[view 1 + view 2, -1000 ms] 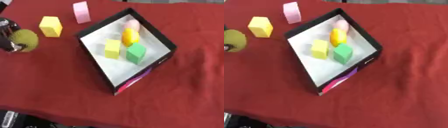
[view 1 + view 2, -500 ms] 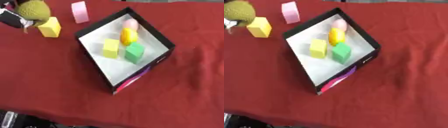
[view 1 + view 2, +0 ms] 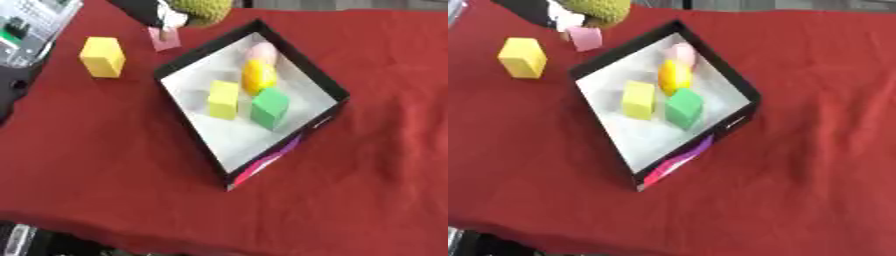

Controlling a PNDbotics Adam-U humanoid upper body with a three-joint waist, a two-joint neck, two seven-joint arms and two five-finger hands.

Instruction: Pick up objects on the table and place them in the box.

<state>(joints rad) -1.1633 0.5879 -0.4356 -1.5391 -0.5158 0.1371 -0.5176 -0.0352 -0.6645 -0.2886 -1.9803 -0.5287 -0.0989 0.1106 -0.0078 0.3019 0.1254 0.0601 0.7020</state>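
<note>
L hand, fingers curled round the bumpy green fruit, hangs at box's far-left corner, above pink block; I'd carry it inward over the white floor w/o clipping the rim before letting go.

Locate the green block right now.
The green block sits inside the box, toward its right wall, right of the yellow block and just below the yellow egg-shaped piece.

L robot hand w/ green fruit
</note>
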